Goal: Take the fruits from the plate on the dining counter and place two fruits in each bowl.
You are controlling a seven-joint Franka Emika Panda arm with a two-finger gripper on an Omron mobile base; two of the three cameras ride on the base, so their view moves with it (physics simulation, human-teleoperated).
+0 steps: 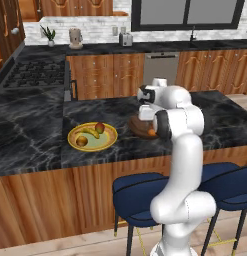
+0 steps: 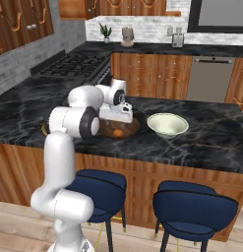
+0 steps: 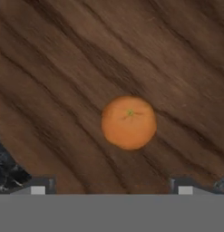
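Note:
The orange round fruit (image 3: pixel 129 122) lies loose on the floor of the dark brown wooden bowl (image 3: pixel 54 68). My gripper (image 3: pixel 112 189) hangs right above it, open, its two fingertips (image 3: pixel 38 188) wide apart with nothing between them. From the base views the orange (image 1: pixel 152 132) (image 2: pixel 118 132) sits in the wooden bowl (image 1: pixel 136 128) (image 2: pixel 129 129) under my hand. The yellow-rimmed plate (image 1: pixel 72 138) on the dining counter (image 1: pixel 30 140) carries the banana (image 1: pixel 92 133), the reddish apple (image 1: pixel 99 127) and a brownish-orange round fruit (image 1: pixel 82 141). The cream bowl (image 2: pixel 167 125) stands to the right of the wooden one.
Two blue stools (image 2: pixel 96 187) (image 2: pixel 192 206) stand at the counter's near side. A gas stove (image 1: pixel 35 74) lies at the far left. The wall counter (image 1: pixel 145 47) behind holds a potted plant (image 1: pixel 49 35) and small appliances.

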